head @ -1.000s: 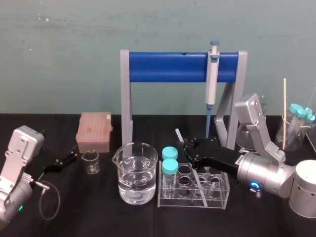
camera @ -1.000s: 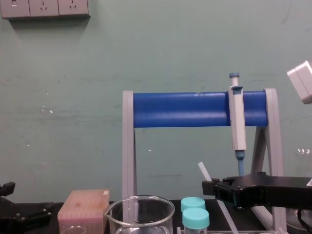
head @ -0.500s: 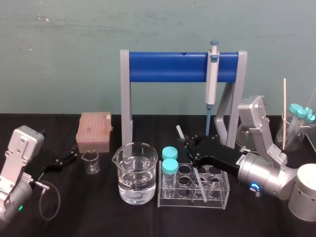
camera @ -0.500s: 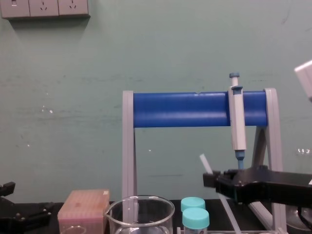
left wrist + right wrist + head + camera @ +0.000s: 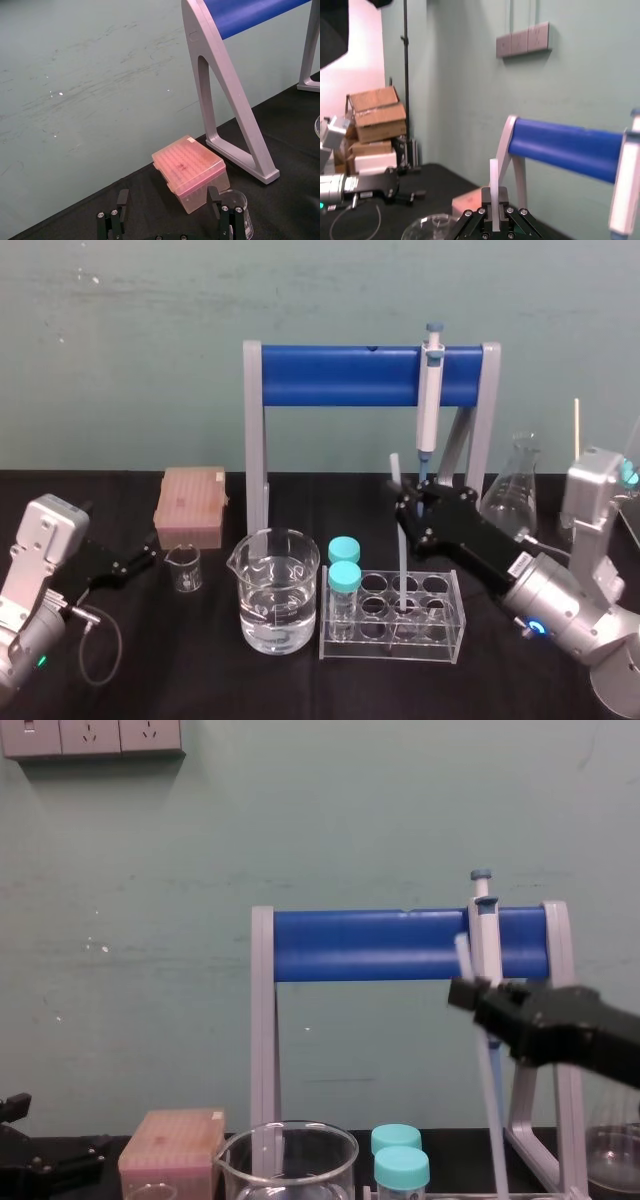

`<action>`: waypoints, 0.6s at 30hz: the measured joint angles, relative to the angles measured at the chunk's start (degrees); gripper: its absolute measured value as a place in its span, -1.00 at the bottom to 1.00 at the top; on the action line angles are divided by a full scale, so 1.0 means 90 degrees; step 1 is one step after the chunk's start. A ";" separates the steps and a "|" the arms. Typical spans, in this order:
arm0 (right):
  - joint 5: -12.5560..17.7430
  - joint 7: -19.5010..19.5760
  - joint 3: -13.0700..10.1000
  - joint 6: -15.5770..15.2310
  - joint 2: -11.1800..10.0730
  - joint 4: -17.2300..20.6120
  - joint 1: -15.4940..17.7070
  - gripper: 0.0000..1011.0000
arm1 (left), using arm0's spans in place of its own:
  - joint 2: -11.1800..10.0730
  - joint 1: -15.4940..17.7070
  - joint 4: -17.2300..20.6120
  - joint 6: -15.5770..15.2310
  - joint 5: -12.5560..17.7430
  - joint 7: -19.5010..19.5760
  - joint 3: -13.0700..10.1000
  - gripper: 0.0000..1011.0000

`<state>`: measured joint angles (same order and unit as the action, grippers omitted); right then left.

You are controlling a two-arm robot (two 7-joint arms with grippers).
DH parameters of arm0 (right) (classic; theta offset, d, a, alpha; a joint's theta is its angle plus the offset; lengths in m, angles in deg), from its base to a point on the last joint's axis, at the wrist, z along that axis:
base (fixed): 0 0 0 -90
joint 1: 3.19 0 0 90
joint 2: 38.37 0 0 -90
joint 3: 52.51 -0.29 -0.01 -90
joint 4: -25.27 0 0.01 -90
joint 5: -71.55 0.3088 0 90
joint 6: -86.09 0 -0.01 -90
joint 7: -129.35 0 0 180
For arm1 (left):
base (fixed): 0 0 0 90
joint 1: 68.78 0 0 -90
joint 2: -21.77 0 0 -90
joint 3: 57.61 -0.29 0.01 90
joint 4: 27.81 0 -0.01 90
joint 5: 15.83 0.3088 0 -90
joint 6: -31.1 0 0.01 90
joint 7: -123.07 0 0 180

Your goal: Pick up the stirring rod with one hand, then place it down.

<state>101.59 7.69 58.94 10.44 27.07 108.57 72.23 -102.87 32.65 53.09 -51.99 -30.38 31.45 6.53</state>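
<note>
The stirring rod (image 5: 402,575) is a thin whitish stick, held almost upright above the clear test tube rack (image 5: 442,645). My right gripper (image 5: 404,508) is shut on the rod's upper part, and a short end sticks out above the fingers. In the chest view the rod (image 5: 492,1110) slants down from the right gripper (image 5: 463,992), in front of the blue stand. The right wrist view has the rod (image 5: 493,180) standing up between the closed fingers (image 5: 501,199). Whether its lower end touches the rack I cannot tell. My left gripper (image 5: 148,556) rests open at the far left.
A blue-and-grey stand (image 5: 340,375) carries a hanging pipette (image 5: 430,400). A water beaker (image 5: 275,590) and two teal-capped tubes (image 5: 344,570) sit left of the rod. Farther left are a pink tip box (image 5: 190,505) and a small beaker (image 5: 184,568). A flask (image 5: 515,490) stands at the right.
My right gripper has risen and swung toward the stand, carrying the rod from a low slant over the rack to nearly upright. The left arm has not moved.
</note>
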 joint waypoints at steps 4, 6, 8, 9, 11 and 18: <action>0.0012 -0.0032 -0.0158 0.0149 0.0004 0.0141 0.0038 -0.86 | 0.0000 0.0000 0.0000 0.0000 0.0000 0.0000 0.0000 0.98; 0.0053 -0.0055 -0.0291 0.0226 0.0005 0.0241 0.0025 -0.86 | 0.0000 0.0000 0.0000 0.0000 0.0000 0.0000 0.0000 0.98; 0.0061 -0.0053 -0.0419 0.0275 -0.0002 0.0344 -0.0020 -0.86 | 0.0000 0.0000 0.0000 0.0000 0.0000 0.0000 0.0000 0.98; 0.0053 -0.0037 -0.0506 0.0289 -0.0012 0.0389 -0.0060 -0.86 | 0.0000 0.0000 0.0000 0.0000 0.0000 0.0000 0.0000 0.98; 0.0036 -0.0007 -0.0548 0.0289 -0.0021 0.0405 -0.0077 -0.86 | 0.0000 0.0000 0.0000 0.0000 0.0000 0.0000 0.0000 0.98; -0.0304 0.0377 -0.0874 0.0161 -0.0066 0.0374 -0.0167 -0.86 | 0.0000 0.0000 0.0000 0.0000 0.0000 0.0000 0.0000 0.98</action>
<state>98.86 11.08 51.08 11.89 26.47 111.94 70.73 -102.88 32.65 53.09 -51.99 -30.38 31.45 6.53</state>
